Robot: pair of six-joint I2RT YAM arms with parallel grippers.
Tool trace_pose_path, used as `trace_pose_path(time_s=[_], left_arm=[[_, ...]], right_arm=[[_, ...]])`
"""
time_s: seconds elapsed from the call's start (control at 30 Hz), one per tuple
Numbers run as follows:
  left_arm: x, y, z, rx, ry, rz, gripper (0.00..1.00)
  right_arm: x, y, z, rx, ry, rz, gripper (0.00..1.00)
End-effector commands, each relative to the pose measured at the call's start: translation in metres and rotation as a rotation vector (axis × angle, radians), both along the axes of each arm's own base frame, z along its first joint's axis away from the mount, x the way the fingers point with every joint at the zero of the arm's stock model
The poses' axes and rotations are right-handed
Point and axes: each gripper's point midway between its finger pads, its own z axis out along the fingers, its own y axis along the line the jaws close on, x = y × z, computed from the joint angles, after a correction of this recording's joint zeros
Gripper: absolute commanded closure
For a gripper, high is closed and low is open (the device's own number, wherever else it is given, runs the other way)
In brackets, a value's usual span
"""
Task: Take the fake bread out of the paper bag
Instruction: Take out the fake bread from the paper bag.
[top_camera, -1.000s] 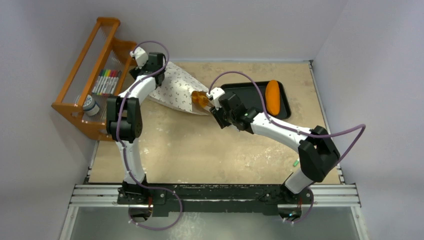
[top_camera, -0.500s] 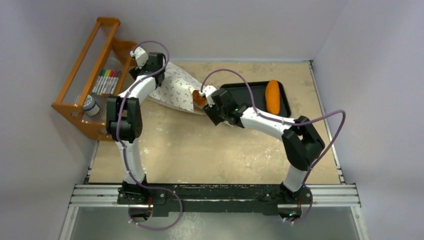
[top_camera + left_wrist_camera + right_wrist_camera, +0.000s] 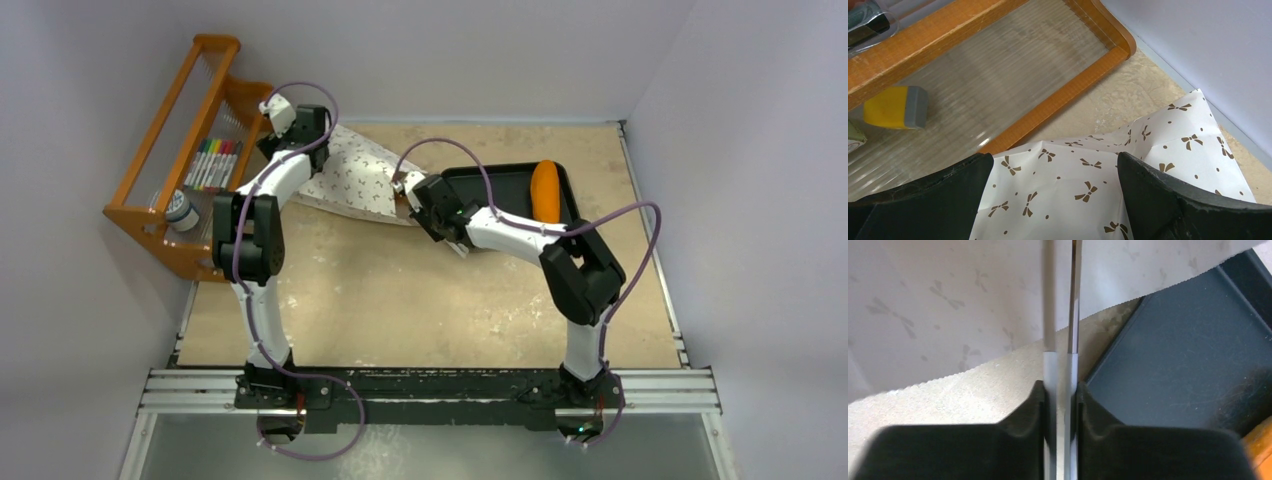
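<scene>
The white paper bag with small brown bows lies flat at the back left, its mouth toward the black tray. One orange loaf of fake bread lies on the tray. My right gripper is at the bag's mouth, shut on thin metal tongs. Their blades run close together past the bag's serrated edge. Any bread at the tong tips is hidden. My left gripper stands wide open over the bag's back corner, with a finger on each side of the paper.
An orange wooden rack holding markers stands against the left wall, close behind the left gripper. In the right wrist view the tray lies just right of the tongs, with an orange bit at the lower right corner. Walls close in the back and right.
The right arm has reached further left toward the bag's mouth. The brown piece seen at the tongs' tip earlier is now covered by the wrist. The left arm has stayed put.
</scene>
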Motion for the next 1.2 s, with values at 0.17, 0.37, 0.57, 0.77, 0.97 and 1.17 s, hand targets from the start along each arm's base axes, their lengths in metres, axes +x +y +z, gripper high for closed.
trace_pose_path(time_s=[0.17, 0.37, 0.57, 0.77, 0.97, 1.17], left_arm=[[-0.018, 0.011, -0.017, 0.052, 0.12, 0.005, 0.0], [-0.007, 0.006, 0.015, 0.04, 0.034, 0.009, 0.0], [-0.013, 0.007, 0.064, 0.044, -0.059, 0.031, 0.0], [-0.033, 0.004, 0.102, 0.036, -0.153, 0.046, 0.0], [-0.038, -0.007, 0.117, 0.036, -0.181, 0.029, 0.0], [-0.05, -0.018, 0.104, 0.053, -0.144, 0.009, 0.0]], right_arm=[[0.016, 0.012, 0.066, 0.1, -0.101, -0.041, 1.0], [-0.01, 0.021, 0.099, 0.189, -0.084, -0.018, 1.0], [-0.039, 0.029, 0.119, 0.266, -0.06, 0.01, 1.0], [-0.062, 0.027, 0.128, 0.303, -0.031, -0.005, 1.0], [-0.073, 0.002, 0.128, 0.268, -0.024, -0.083, 1.0], [-0.089, -0.022, 0.129, 0.246, 0.005, -0.143, 1.0]])
